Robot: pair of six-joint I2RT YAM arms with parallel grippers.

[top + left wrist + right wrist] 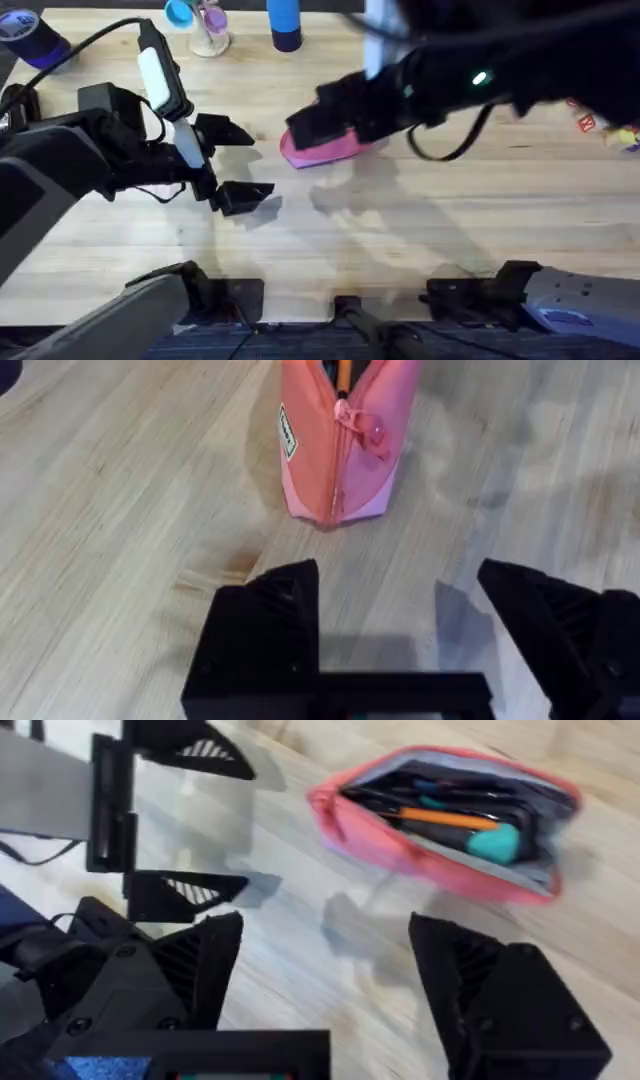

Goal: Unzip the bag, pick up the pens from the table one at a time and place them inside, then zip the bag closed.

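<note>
Both pens (445,818) lie inside the unzipped bag (420,860); only zipping remains, with left gripper (400,625) and right gripper (325,985) fingers spread, empty.

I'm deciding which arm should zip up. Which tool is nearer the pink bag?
Right. The right tool hovers open just above the bag, whose open top shows an orange pen. The left tool, also open, waits above the table a short gap away.

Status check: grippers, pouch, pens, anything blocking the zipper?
Left gripper open, empty, beside the bag. Right gripper open, empty, above it. Bag unzipped, orange pen inside. Zipper path unobstructed.
</note>
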